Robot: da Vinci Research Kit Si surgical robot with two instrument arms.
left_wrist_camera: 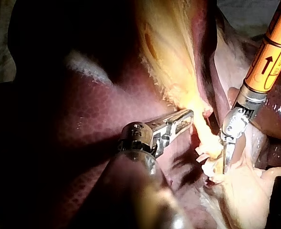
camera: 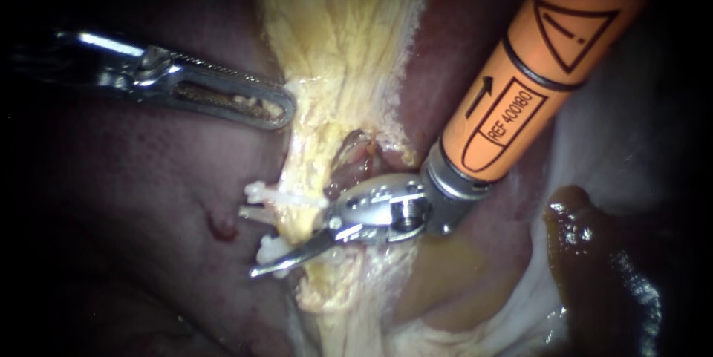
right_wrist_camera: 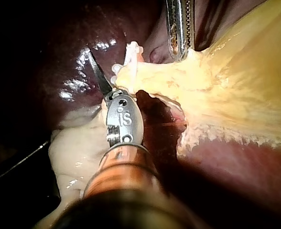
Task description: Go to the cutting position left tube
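A yellow tube point(camera: 306, 212) runs down the middle of the endoscope view and carries white clips point(camera: 258, 194), with another clip point(camera: 267, 250) lower down. My right instrument point(camera: 293, 253), on an orange shaft, lies across this tube between the clips. One thin blade point(camera: 286, 259) shows in front of the tube and the other is hidden behind it, so the jaws are open. In the right wrist view the dark blade point(right_wrist_camera: 97, 72) lies beside the clipped tube point(right_wrist_camera: 131, 71). My left instrument point(camera: 278, 108) is shut on the yellow tissue point(camera: 327, 67) higher up.
Dark red liver point(camera: 148, 201) lies left of the tube. Pale tissue point(camera: 460, 283) and a dark glossy lump point(camera: 594, 253) lie at the lower right. A reddish hollow point(camera: 356, 153) opens just above the right instrument's wrist.
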